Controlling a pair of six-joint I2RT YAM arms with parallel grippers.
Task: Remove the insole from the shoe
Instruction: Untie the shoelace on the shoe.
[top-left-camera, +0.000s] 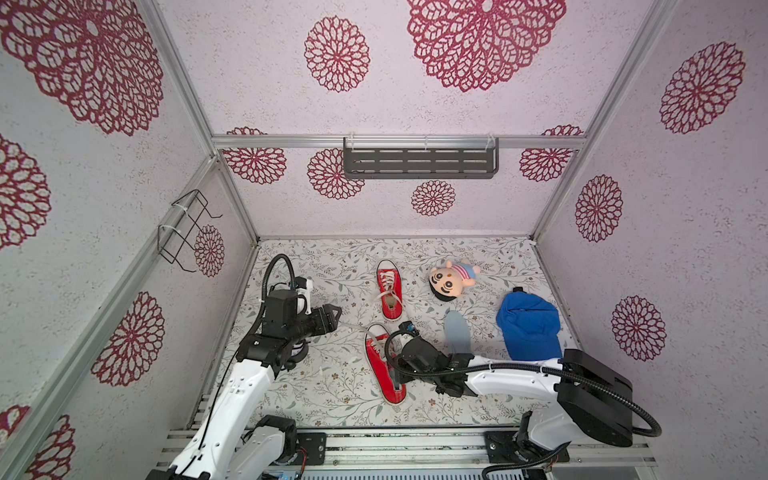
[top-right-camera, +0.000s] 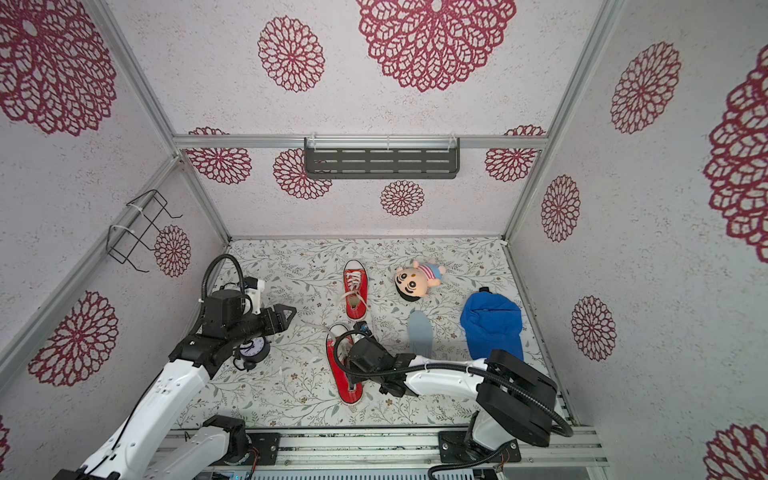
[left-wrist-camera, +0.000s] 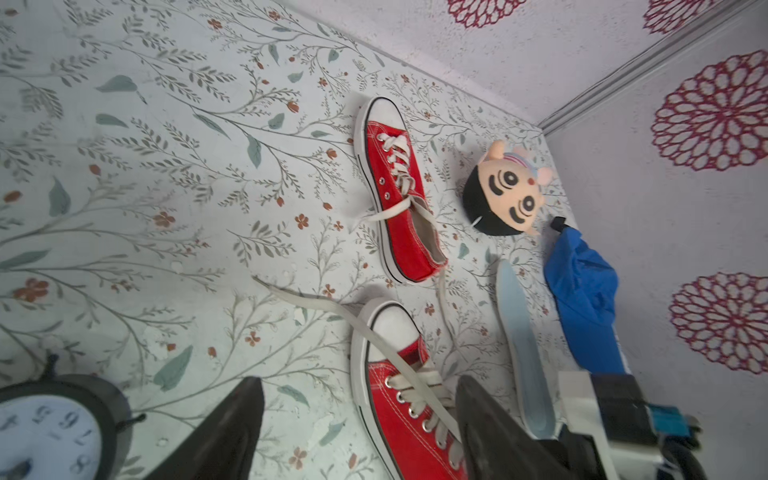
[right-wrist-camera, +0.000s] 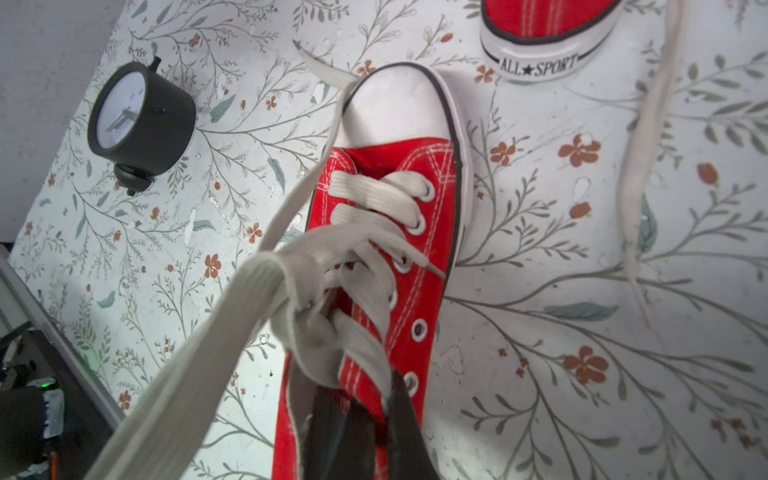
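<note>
1. The right gripper (right-wrist-camera: 361, 424) is sitting closed in the mouth of the near red shoe (top-left-camera: 380, 370), its jaws together by the tongue. Whether it is pinching an insole there is hidden.
2. A loose lace (right-wrist-camera: 232, 299) is draping across that gripper, so a pull is risking a snag that drags the whole shoe along.
3. Just left of the shoe's toe, the left gripper (top-left-camera: 334, 319) is hovering open and holding nothing. With nothing pinning the shoe down, any tug is likely lifting the shoe rather than freeing the insole.
4. Further left of the shoe, a black clock (top-right-camera: 251, 347) is standing under the left arm, where a careless swing could be knocking it over.
5. One pale insole (top-left-camera: 457, 332) is lying out on the worktop (top-left-camera: 324, 386), between the shoe and a blue cap (top-left-camera: 528, 328).
6. Beyond the shoe's toe, a second red shoe (top-left-camera: 389, 291) and a doll (top-left-camera: 449, 282) are lying apart from both grippers.
</note>
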